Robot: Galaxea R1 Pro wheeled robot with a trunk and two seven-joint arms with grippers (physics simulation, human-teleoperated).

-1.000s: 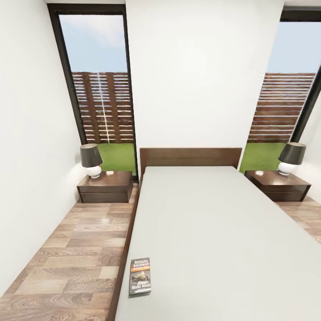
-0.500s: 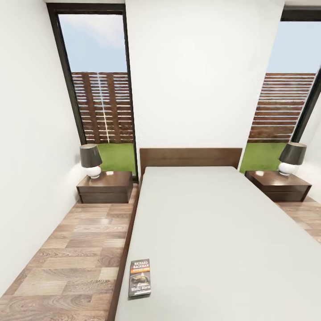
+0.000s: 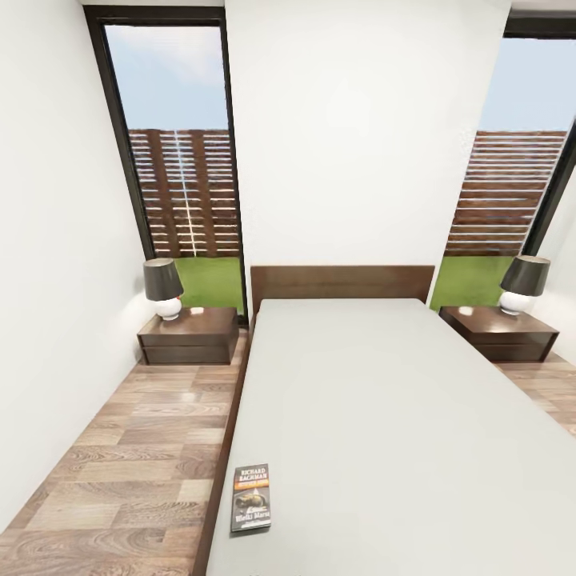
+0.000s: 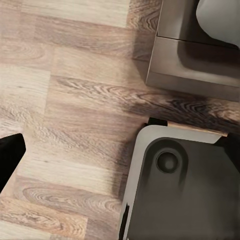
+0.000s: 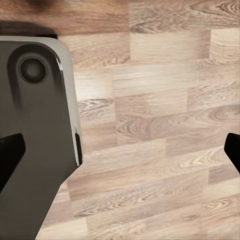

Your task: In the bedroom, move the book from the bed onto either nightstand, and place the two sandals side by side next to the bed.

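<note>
Book (image 3: pixel 251 498) lies flat on bed (image 3: pixel 384 416) by its near left edge, well away from both grippers. Right gripper (image 5: pixel 120 150) spread wide over floor (image 5: pixel 160 125); left gripper (image 4: pixel 7 157): spread wide too. Risk: reaching from here nudges the book off the edge.

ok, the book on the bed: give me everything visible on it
The book is a small thin paperback with a dark grey cover, white "RICHARD BACHMAN" lettering at the top, an orange band beneath, and a picture with more white text lower down. It lies flat, cover up, closed, on the light grey mattress of the bed, close to the mattress's left edge at the near end. Nothing but the mattress touches it.
</note>
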